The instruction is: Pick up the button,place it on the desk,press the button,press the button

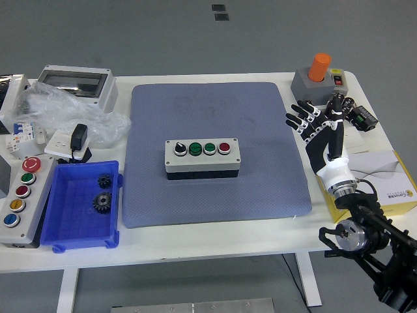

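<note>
A grey button box [202, 157] with a black knob, two green buttons and a red button lies in the middle of the blue mat [215, 117]. My right hand [317, 125] hovers beyond the mat's right edge, well to the right of the box, fingers spread and holding nothing. No left arm shows in the head view.
A blue bin [83, 205] with two gears sits front left, beside a grey panel of coloured buttons [19, 195]. Boxes and plastic wrap [65, 111] crowd the far left. An orange-knob switch [316, 75], black parts [345, 107] and a yellow box [384, 179] stand at the right.
</note>
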Controlling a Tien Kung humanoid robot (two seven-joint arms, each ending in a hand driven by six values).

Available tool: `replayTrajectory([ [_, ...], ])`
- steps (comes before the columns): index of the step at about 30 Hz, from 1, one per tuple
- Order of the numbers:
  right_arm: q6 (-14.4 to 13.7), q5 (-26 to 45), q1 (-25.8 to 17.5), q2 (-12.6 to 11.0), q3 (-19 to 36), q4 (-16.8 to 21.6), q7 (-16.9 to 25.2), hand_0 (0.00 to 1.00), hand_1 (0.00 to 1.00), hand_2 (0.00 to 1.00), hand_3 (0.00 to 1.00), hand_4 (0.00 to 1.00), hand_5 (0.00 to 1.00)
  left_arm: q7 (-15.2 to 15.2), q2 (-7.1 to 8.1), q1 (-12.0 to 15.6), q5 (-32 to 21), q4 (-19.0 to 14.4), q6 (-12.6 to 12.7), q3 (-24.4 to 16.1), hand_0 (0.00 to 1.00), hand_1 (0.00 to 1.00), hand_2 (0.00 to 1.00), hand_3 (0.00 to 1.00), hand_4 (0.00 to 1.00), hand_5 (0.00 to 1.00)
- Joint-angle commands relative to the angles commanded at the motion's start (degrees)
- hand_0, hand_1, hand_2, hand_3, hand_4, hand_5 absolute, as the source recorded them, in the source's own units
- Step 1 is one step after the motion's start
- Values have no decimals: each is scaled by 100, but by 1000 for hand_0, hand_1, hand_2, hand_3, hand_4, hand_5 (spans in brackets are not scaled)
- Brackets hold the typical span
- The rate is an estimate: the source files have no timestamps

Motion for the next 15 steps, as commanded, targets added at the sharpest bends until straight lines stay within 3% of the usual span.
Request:
replayTrajectory([
  [15, -34, -36, 36, 10, -46, 27, -26, 768, 687, 731, 691, 998, 998, 6, -4, -6, 4, 0, -4, -21, 607, 621, 597, 620, 625, 435],
])
